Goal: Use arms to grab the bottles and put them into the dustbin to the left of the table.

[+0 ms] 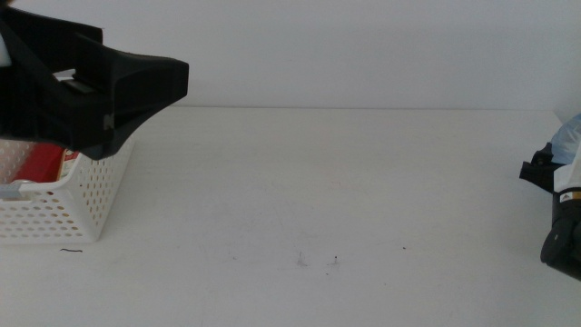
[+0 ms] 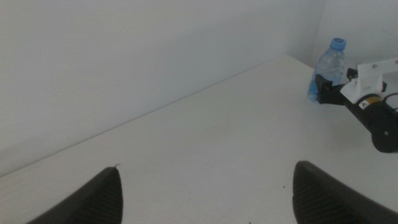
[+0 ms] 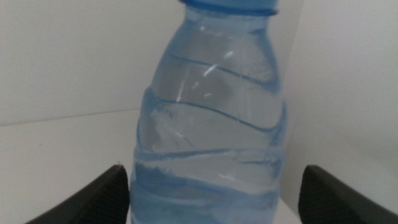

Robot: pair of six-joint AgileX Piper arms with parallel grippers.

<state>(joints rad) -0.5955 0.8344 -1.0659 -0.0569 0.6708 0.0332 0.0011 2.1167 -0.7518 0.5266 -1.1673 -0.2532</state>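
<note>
The clear water bottle with its blue cap stands upright at the table's far right edge; it also shows in the left wrist view and as a sliver in the middle view. My right gripper is open, with one jaw on each side of the bottle's lower body. My left gripper is open and empty, held above the white dustbin at the table's left; in the middle view it is a big black shape. Something red lies in the dustbin. The yellow juice bottle is out of view.
The white table stretches between the two arms, with a few dark specks near its front. A plain wall runs behind it. The right arm's white housing sits beside the bottle.
</note>
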